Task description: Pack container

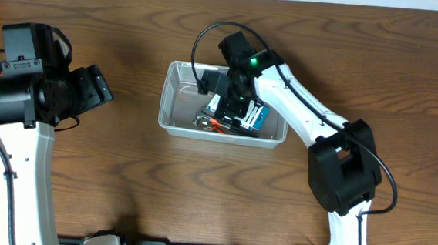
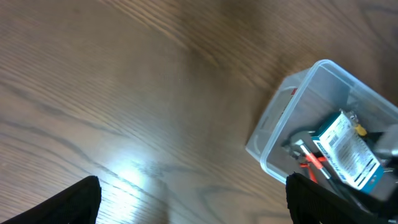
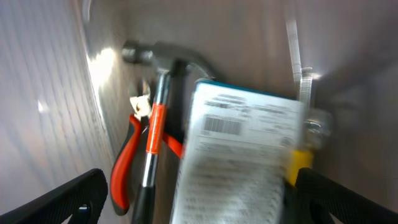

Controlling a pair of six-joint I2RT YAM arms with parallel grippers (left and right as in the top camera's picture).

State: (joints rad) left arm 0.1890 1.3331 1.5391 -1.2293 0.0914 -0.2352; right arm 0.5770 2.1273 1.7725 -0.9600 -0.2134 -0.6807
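Right gripper is hovering low inside the container, fingers spread, gripping nothing. Directly under it a blue-and-white box is lying beside a hammer and orange pliers, likely the drop-off step. Left gripper is idling open, well left of the container, which is sitting mid-table.

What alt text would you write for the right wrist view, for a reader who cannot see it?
Seen from the open right gripper, a blurred blue-and-white box is inside the clear container. Beside it are a hammer and red-handled pliers.
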